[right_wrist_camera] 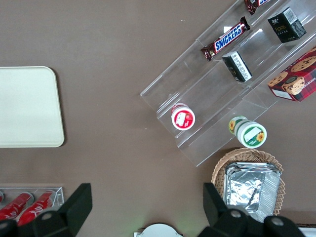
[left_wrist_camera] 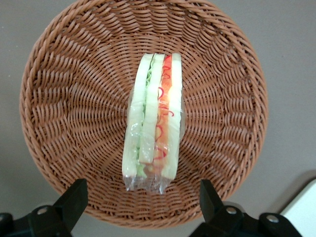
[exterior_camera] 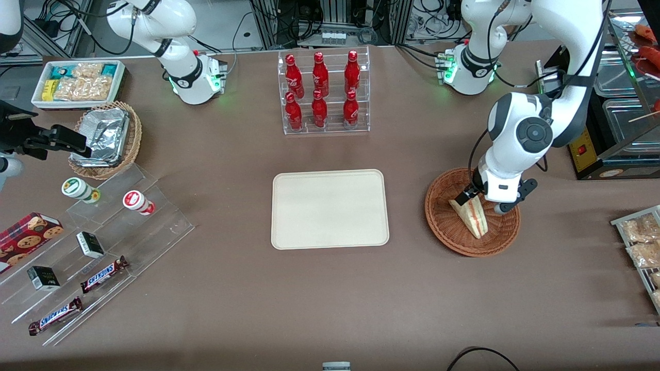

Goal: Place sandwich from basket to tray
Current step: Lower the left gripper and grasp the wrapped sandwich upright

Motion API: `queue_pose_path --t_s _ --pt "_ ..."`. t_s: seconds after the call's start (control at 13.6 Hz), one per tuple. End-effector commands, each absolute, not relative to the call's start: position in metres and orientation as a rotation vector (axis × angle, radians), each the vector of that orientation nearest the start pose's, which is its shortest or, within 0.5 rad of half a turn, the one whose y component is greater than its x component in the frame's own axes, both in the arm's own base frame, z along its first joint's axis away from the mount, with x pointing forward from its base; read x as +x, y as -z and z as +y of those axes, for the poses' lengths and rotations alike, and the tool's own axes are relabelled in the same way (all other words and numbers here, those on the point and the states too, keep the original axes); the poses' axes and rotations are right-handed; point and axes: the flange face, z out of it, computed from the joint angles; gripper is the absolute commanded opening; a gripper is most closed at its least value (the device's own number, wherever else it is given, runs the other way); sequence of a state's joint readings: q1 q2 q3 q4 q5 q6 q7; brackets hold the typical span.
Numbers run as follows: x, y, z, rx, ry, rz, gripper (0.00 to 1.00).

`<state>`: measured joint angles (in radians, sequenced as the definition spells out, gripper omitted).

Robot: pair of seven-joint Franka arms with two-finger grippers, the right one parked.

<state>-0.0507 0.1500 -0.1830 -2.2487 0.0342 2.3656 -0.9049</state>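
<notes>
The sandwich (exterior_camera: pixel 474 217) lies wrapped in clear film in the reddish-brown wicker basket (exterior_camera: pixel 442 228), toward the working arm's end of the table. My left gripper (exterior_camera: pixel 484 202) hangs open just above the basket, over the sandwich's end farther from the front camera. In the left wrist view the sandwich (left_wrist_camera: pixel 154 121) shows its green, pink and red layers in the middle of the basket (left_wrist_camera: pixel 74 98), and the gripper (left_wrist_camera: pixel 140 197) stands open with its black fingers (left_wrist_camera: pixel 74 196) wide apart and nothing between them. The cream tray (exterior_camera: pixel 330 208) lies bare at the table's middle, beside the basket.
A clear rack of red bottles (exterior_camera: pixel 324 93) stands farther from the front camera than the tray. Toward the parked arm's end are a tan basket with foil (exterior_camera: pixel 105 136), a white snack box (exterior_camera: pixel 77 82) and a clear stepped stand (exterior_camera: pixel 103 242) with snacks. Packets on a rack (exterior_camera: pixel 642 242) lie at the working arm's end.
</notes>
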Motion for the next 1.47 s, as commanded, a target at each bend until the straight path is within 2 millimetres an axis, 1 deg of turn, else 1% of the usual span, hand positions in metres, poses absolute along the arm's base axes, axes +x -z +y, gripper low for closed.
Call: queue_pose_path --t_s 0.0,0.15,0.29,0.37,0.44,0.51,0.66,0.81,0.95,1.1,1.17,1.25,1.32,1.39 --pt "0.523 -0.280 -0.126 -2.956 -0.034 -0.999 1.00" --pt "0.527 -0.272 -0.125 -2.963 -0.026 -1.006 1.00" --pt "0.532 -0.259 -0.124 -2.961 -0.045 -1.014 1.00" --pt "0.534 -0.255 -0.123 -2.959 -0.051 -1.012 0.74" --pt "0.533 -0.256 -0.123 -2.959 -0.045 -0.978 0.20" --pt "0.532 -0.256 -0.122 -2.953 -0.039 -0.936 0.00" --pt "0.529 -0.253 -0.123 -2.936 -0.031 -0.854 0.00" --pt "0.531 -0.262 -0.123 -2.923 -0.029 -0.812 0.00" --pt "0.542 -0.294 -0.134 -2.906 -0.063 -0.749 0.00" --pt "0.552 -0.325 -0.159 -2.884 -0.111 -0.678 0.00" --pt "0.553 -0.335 -0.171 -2.881 -0.120 -0.656 0.00" --pt "0.554 -0.342 -0.181 -2.888 -0.122 -0.648 0.00" --pt "0.552 -0.345 -0.195 -2.903 -0.114 -0.621 0.00" --pt "0.548 -0.347 -0.216 -2.929 -0.119 -0.588 0.00"
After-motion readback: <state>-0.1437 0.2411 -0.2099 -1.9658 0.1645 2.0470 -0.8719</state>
